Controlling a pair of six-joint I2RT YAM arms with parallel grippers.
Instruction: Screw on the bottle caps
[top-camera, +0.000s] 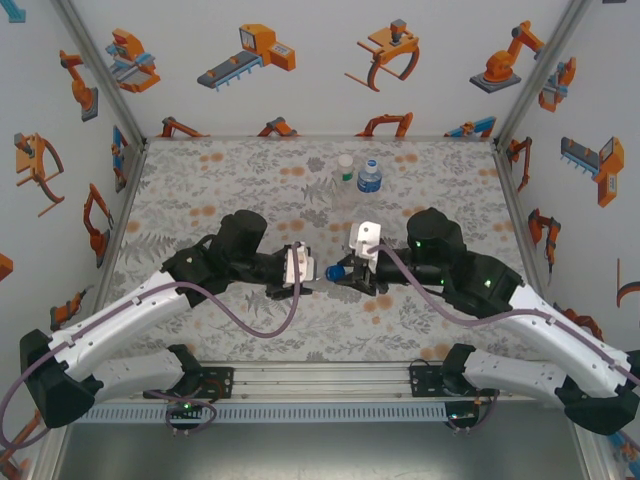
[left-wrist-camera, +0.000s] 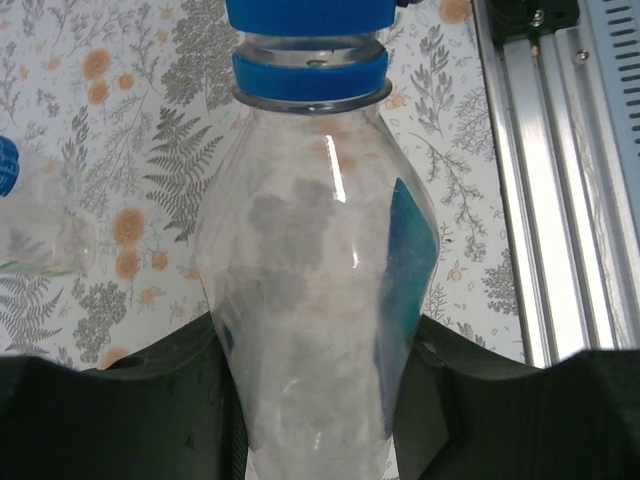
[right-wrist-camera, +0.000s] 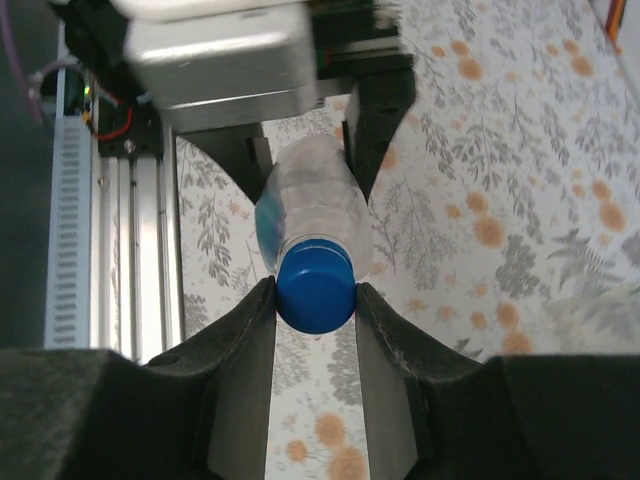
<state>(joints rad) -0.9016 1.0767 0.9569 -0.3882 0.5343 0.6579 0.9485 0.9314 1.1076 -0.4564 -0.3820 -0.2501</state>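
Centrally over the floral table (top-camera: 220, 190), the left gripper (left-wrist-camera: 315, 385) is clamping a clear bottle (left-wrist-camera: 310, 280) by its body, holding it cap up at a tilt. The right gripper (right-wrist-camera: 315, 300) is pinching the blue cap (right-wrist-camera: 316, 280) on its neck between both fingers. A blue-labelled bottle (top-camera: 370, 178) and a pale-capped bottle (top-camera: 345, 167) are standing upright, side by side, near the far edge.

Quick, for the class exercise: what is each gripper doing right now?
Left gripper: closed, holding the clear bottle by its body.
Right gripper: closed on that bottle's blue cap.
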